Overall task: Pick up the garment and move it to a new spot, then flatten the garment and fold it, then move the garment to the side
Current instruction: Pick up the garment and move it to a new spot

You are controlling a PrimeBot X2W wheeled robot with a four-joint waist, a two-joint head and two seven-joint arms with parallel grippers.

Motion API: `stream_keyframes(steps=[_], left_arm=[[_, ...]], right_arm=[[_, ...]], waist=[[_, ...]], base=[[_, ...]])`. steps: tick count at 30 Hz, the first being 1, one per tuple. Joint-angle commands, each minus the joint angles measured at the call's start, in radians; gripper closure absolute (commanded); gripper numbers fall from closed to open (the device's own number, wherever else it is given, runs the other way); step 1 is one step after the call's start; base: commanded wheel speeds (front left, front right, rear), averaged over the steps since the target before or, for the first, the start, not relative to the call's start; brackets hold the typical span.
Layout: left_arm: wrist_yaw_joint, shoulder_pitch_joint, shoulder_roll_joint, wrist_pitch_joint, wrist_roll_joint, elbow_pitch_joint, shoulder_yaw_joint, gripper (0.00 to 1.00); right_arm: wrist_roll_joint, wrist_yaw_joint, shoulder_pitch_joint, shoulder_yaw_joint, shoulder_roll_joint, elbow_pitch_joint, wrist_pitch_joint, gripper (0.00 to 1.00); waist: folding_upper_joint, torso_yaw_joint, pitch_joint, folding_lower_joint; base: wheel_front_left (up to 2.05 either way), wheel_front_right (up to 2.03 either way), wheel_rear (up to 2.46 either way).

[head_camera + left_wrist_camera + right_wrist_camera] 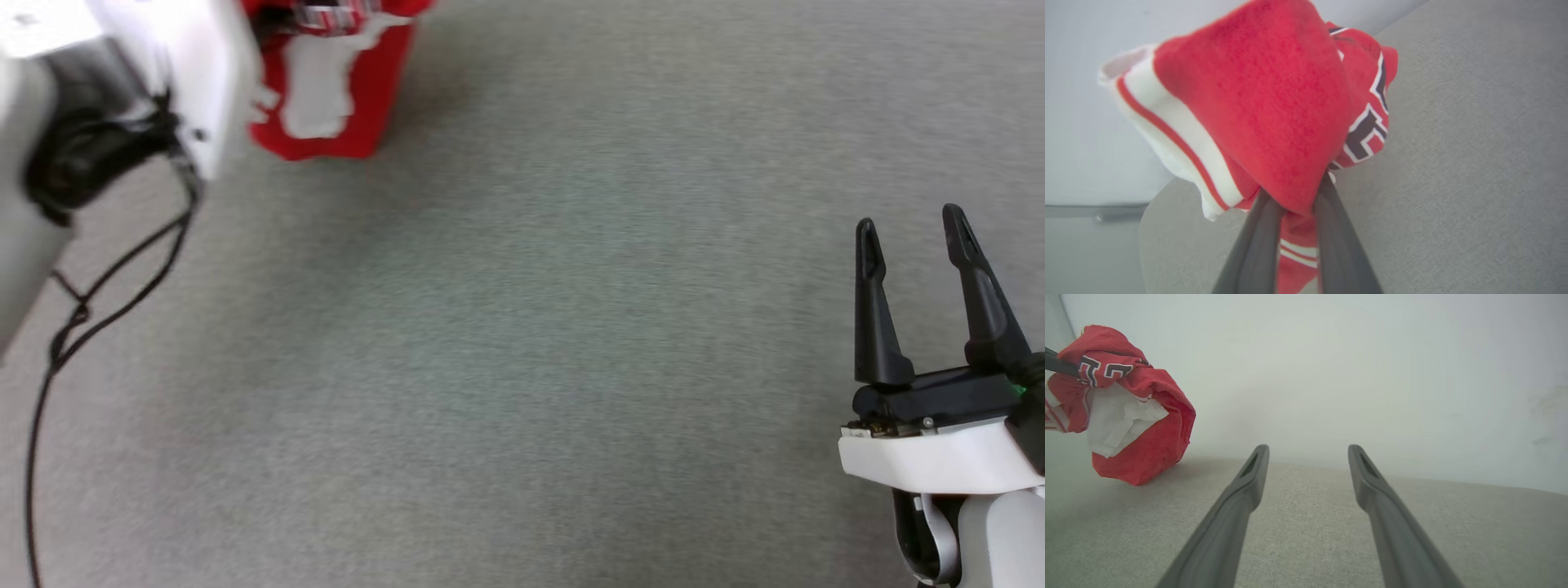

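Observation:
The garment [1274, 114], a red jersey with white striped trim and black-and-white lettering, hangs bunched from my left gripper [1294, 196], whose two dark fingers are shut on a fold of it. In the head view the garment [359, 98] is at the top left, partly behind my white left wrist [171, 73]. From the right wrist view the garment [1147, 428] dangles at the far left, its lowest part at or just above the grey surface. My right gripper [914, 237] stands open at the lower right, far from the cloth, with nothing between its fingers [1249, 473].
A grey fabric surface [571, 327] stretches across the whole work area. A black cable [98, 302] loops down from my left arm at the left edge. A pale wall [1372, 355] rises behind the surface's far edge.

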Motion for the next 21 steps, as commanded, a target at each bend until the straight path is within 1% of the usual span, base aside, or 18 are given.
stream_keyframes(steps=[1,5,7,13,16,18,21], left_arm=[[0.001,-0.029,-0.028,0.004,0.011,-0.014,-0.034,1.00],[0.001,-0.065,-0.101,-0.003,0.013,-0.025,-0.129,1.00],[0.001,-0.079,-0.146,-0.016,0.013,-0.017,-0.185,1.00],[0.001,-0.065,-0.266,-0.062,-0.025,0.006,-0.370,1.00],[0.001,-0.035,-0.313,-0.081,-0.038,0.008,-0.422,1.00],[0.001,-0.008,-0.335,-0.075,-0.022,0.001,-0.435,1.00],[0.000,0.090,-0.371,-0.009,0.033,-0.041,-0.440,1.00]], right_arm=[[0.010,0.000,0.005,0.000,0.002,0.002,-0.002,0.00],[0.035,0.000,0.005,-0.005,0.003,0.003,-0.002,0.00],[0.049,0.000,0.006,-0.008,0.003,0.006,-0.002,0.00],[0.076,0.000,0.007,-0.005,0.003,0.012,-0.002,0.00],[0.087,0.000,0.003,-0.008,0.003,0.012,-0.002,0.00],[0.089,0.000,0.003,-0.008,0.003,0.010,-0.002,0.00],[0.094,0.000,0.007,-0.010,0.003,0.010,-0.002,0.00]], waist=[[0.0000,-0.058,-0.009,0.0001],[0.0000,-0.123,0.000,0.0001],[0.0000,-0.152,0.005,0.0001],[0.0000,-0.219,0.014,0.0001],[0.0000,-0.238,0.019,0.0001],[0.0000,-0.245,0.024,0.0001],[0.0000,-0.249,0.029,0.0001]], base=[[0.00,0.00,0.00],[0.00,0.00,0.00],[0.00,0.00,0.00],[0.00,0.00,0.00],[0.00,0.00,0.00],[0.00,0.00,0.00],[0.00,0.00,0.00]])
